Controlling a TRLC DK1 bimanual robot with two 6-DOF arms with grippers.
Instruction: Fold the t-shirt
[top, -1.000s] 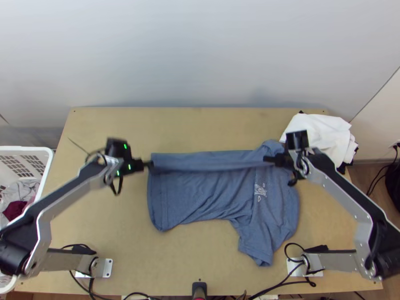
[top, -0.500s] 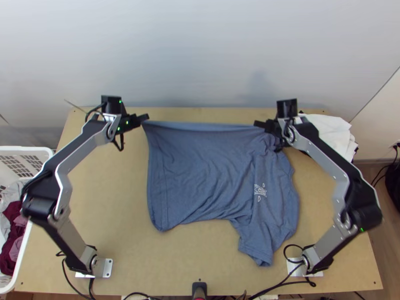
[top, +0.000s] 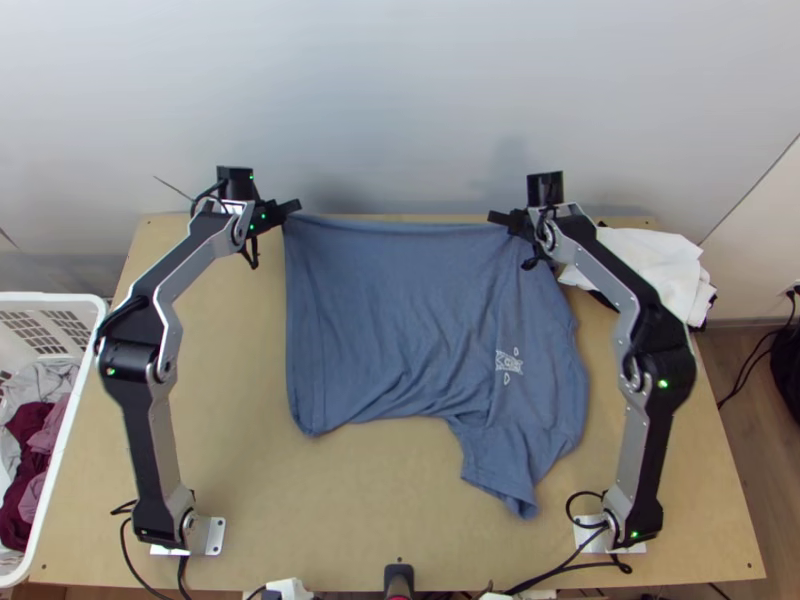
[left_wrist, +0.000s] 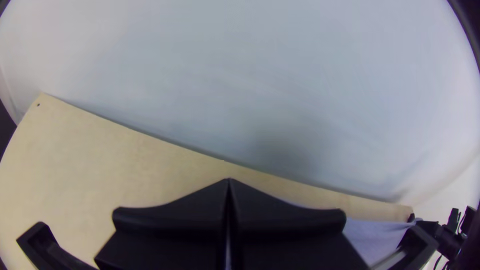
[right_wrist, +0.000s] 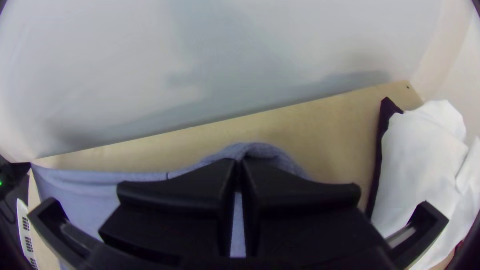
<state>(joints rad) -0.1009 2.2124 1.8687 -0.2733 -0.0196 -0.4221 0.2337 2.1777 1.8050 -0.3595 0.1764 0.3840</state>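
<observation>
And there it was, the light wooden table, with the blue T-shirt's near part lying across it! White cloth sat bunched at the far right corner, over something black, and silver base plates stood nearer.

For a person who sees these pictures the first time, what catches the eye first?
Probably the blue t-shirt, spread over the middle of the table, its far edge stretched between the left gripper and the right gripper. Next, the white cloth bunched near the table's far right corner, and the white basket at the top view's left edge.
</observation>
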